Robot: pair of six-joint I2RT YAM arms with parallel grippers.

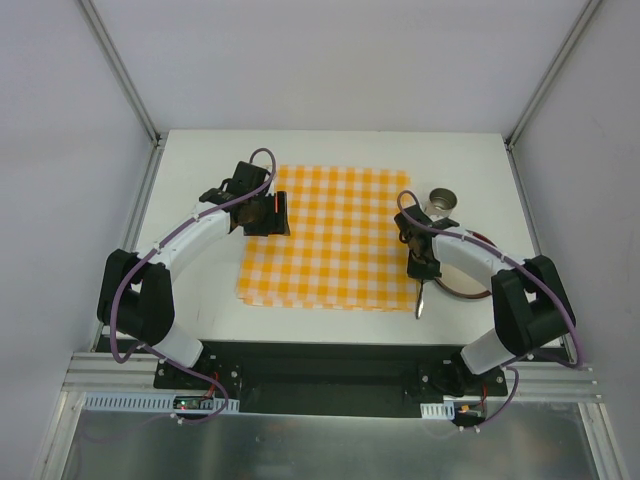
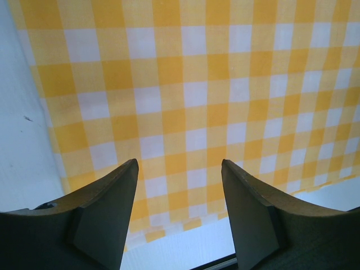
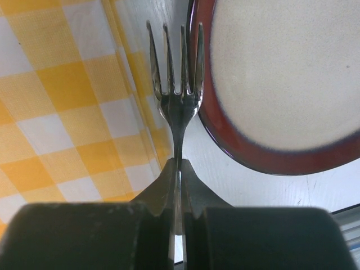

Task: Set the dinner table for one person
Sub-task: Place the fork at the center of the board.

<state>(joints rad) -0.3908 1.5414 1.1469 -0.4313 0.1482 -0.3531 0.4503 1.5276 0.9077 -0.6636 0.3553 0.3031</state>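
The right claw (image 3: 179, 188) pinches a fork (image 3: 175, 84) between checked cloth (image 3: 62, 107) and plate (image 3: 281, 73).

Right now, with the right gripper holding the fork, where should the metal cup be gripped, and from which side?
Probably its rim wall, from straight above, one finger inside, one outside. The metal cup stands upright, mouth open upward, and the plate crowds its near side. The right gripper is shut on the fork, so that goes down first.

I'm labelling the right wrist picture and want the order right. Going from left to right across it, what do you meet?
checked cloth → fork → plate
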